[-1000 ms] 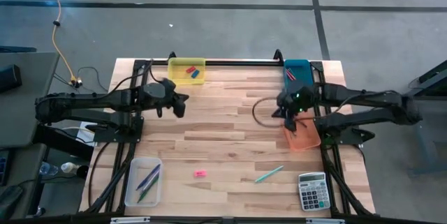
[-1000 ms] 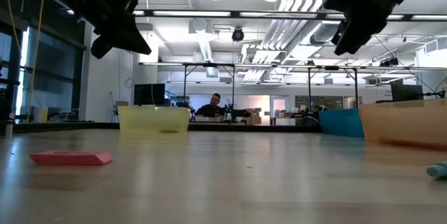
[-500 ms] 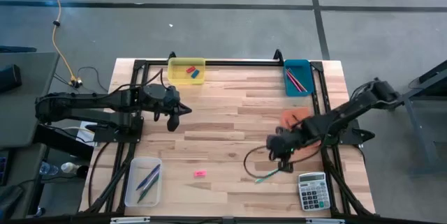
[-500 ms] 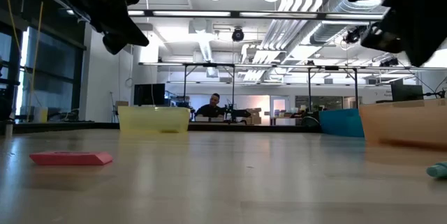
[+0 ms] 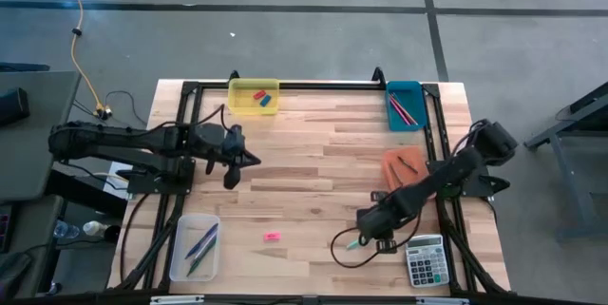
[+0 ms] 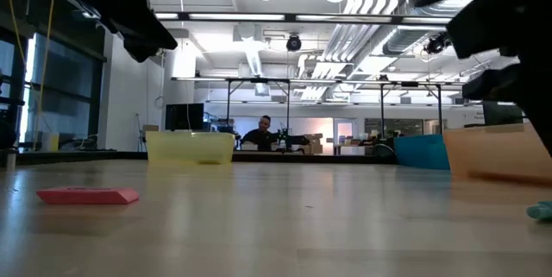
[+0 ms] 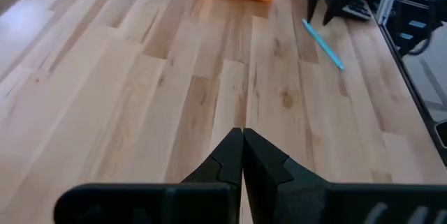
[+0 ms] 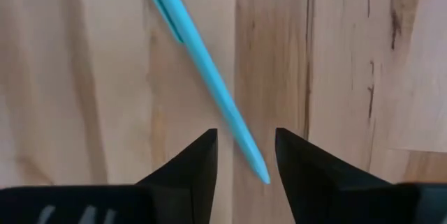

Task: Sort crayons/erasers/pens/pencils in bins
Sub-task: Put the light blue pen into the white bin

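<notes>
Since the earlier frame, the right arm is travelling from the orange bin (image 5: 408, 165) at the right edge of the high view down to the lower right, and its claw (image 5: 362, 238) is now hovering over the teal pen (image 8: 202, 70), with the fingers standing apart in a narrow gap and holding nothing. The left claw (image 5: 228, 174), pressed shut and empty, is drifting only a little in the left middle of the frame, above bare worktop (image 5: 313, 181).

In the right wrist view the pen is lying diagonally on the wood, one end pointing into the gap between the two fingers, the rest running away toward the upper left of that picture. Its long axis is therefore not lying squarely across the gap, so I judge the wrist needs some turning before closing. The right arm is clearly the nearer one.

The pink eraser (image 5: 272, 237) is lying alone at the lower middle, well apart from both claws. The blue bin (image 5: 406, 105), the yellow bin (image 5: 255, 96) and the clear bin (image 5: 194, 247) are already holding items.

In the high view the claw is covering most of the pen. In the low view the pen is cut off at the right border.
</notes>
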